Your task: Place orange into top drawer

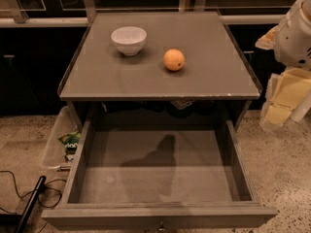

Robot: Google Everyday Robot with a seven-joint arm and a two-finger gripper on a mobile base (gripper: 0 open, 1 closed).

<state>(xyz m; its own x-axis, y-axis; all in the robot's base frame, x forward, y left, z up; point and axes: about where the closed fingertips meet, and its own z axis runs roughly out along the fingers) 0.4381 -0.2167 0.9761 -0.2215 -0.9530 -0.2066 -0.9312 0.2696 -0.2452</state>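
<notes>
Camera view is looking down from the front at a grey cabinet top [204, 79], and from where I am standing the orange [174, 59] is sitting on that surface, a little right of centre and toward the front half. A white bowl [129, 40] is standing upright to its left and slightly farther back, near the fruit but not touching it. Below the front edge of the surface, the top drawer [121, 216] is hanging pulled well out toward the camera, its flat grey bottom showing with a dark shadow [160, 154] lying across the middle, and its small knob [161, 225] is peeking out at the centre of the thick front panel. The orange is resting well apart from the drawer, up on the surface above and behind it. The gripper [284, 98] is hovering off the right edge of the cabinet, beyond the top's right corner, well away from both the fruit and the drawer; whether it is clenched or released I cannot tell. A clear plastic bin [54, 137] is sitting on the speckled floor [286, 178] just beside the drawer's left wall, and a black cable [14, 188] is trailing over the floor near the lower left corner.
</notes>
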